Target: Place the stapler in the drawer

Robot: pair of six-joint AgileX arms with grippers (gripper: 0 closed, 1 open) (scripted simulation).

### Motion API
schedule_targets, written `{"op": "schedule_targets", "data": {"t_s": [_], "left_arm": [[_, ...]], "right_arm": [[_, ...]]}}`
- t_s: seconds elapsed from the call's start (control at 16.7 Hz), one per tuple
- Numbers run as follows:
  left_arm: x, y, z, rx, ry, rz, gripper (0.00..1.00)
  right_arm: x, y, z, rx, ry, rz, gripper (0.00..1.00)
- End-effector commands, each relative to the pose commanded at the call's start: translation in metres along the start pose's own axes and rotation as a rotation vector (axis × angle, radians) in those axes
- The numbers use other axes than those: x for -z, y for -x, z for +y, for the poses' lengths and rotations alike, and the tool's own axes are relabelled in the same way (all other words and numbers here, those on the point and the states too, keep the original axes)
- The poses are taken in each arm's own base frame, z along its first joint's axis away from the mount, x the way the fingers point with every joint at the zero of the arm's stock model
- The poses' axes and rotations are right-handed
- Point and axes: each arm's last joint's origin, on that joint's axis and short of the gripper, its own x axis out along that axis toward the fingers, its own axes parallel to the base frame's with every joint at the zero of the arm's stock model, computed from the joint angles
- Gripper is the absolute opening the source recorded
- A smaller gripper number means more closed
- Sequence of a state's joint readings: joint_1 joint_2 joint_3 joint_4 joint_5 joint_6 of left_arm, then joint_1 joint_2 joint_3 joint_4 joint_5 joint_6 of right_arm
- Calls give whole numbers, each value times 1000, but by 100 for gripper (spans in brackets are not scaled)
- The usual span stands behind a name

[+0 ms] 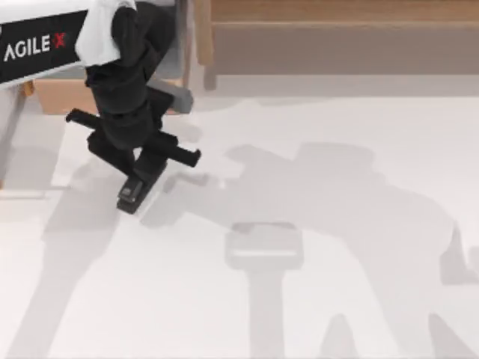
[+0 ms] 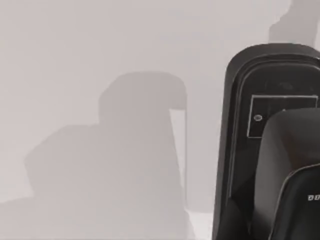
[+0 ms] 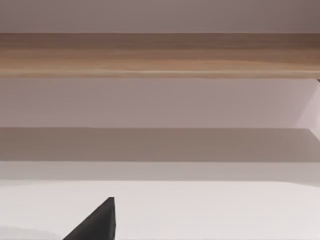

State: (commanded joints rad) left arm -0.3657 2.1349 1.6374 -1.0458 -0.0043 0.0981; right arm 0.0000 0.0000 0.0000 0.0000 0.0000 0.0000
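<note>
Stapler (image 1: 135, 191) is in the left gripper (image 1: 142, 176), hanging off the fingertips with its rounded end pointing away from the drawer (image 1: 56, 93), which sits up at the top view's left edge, tan front panel partly under the arm. Stapler appears lifted off the table (image 1: 314, 299), judging by the separate shadow beside it, but contact can't be ruled out from above. Left wrist view has the stapler (image 2: 260, 130) close up, pale mark on top, one dark finger (image 2: 285, 165) lying over it. Fingers are clamped narrow on the stapler body.

Risks, as I judge them:
- Grip looks to sit toward one end of the stapler, so the long free end could swing or twist out when the arm turns back toward the drawer.
- Drawer interior is mostly covered by the arm in the top view, so how far it is open can't be told; a low approach could knock the stapler tip into the front panel or wall.
- Letting go too early would land it on the table just beside the drawer.

Long wooden shelf (image 3: 160, 55) runs beside the drawer. Right gripper (image 3: 95, 222) is parked facing the shelf, only a dark tip visible, well apart from the drawer; fingers can't be judged.
</note>
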Motion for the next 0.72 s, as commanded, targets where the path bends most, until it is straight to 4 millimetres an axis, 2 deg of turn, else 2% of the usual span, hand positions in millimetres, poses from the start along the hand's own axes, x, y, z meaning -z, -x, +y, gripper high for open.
{"op": "schedule_targets", "data": {"t_s": [0.18,0.42,0.6,0.72], "left_arm": [[-5,40,32,-25,45,-77,0],[-2,95,105,-82,166,-171,0],[13,117,172,-126,288,-193,0],[25,118,216,-144,369,-181,0]], "right_arm": [[0,0,0,0,0,0,100],[0,0,0,0,0,0,100],[0,0,0,0,0,0,100],[0,0,0,0,0,0,100]]}}
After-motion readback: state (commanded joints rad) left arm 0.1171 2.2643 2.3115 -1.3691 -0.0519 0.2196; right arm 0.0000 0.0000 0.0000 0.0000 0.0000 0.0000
